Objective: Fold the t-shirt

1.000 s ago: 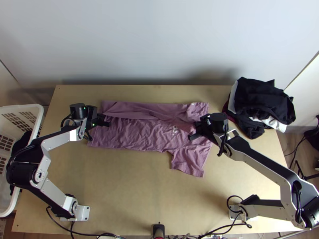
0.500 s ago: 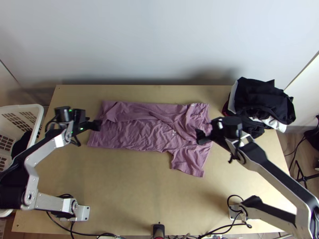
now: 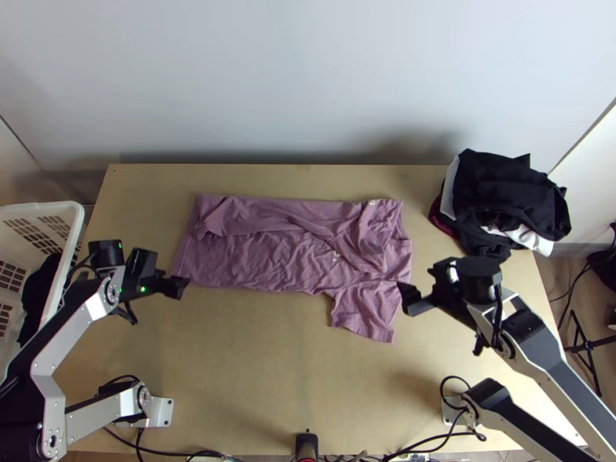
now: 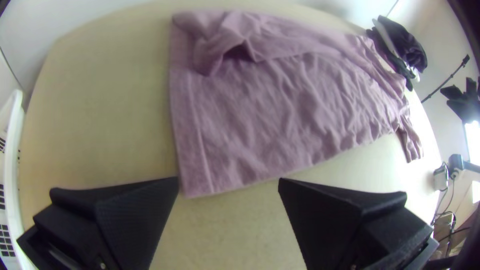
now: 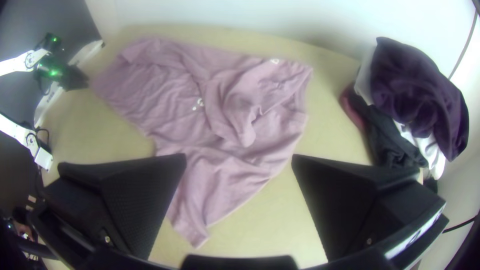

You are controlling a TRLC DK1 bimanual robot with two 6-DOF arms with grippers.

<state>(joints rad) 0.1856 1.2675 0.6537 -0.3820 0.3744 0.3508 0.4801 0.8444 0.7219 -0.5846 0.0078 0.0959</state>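
1. Handling: the t-shirt point(image 3: 269, 258) is judged light, limp and soft, a thin knit with little slip and no risk of breakage. It should crease or drag out of line if pulled from one point only.
2. Grip points: for the left gripper point(image 4: 228, 182), the recommended hold is the near corner of the hem point(image 4: 192, 130), which lies right by its fingertips. For the right gripper point(image 5: 239, 160), the recommended hold is the sleeve point(image 3: 362, 312), just inward of it. Lifting both together should keep the span level; a shallow pinch may catch one layer and leave the other behind.
3. Gripper condition: left gripper released, fingers wide apart, no cloth held. Right gripper likewise spread and empty.
4. Location: the t-shirt lies on the surface point(image 3: 262, 369), stretching between the two grippers and beyond them, hem end toward the left gripper, sleeve end toward the right.
5. Appearance: dusky mauve, with small pale printed marks toward the right gripper's end. The part farthest from both grippers is turned back over the body in an uneven, rumpled flap. The body is finely wrinkled; the hem shows a stitched band. The sleeve sticks out from the body, unfolded.
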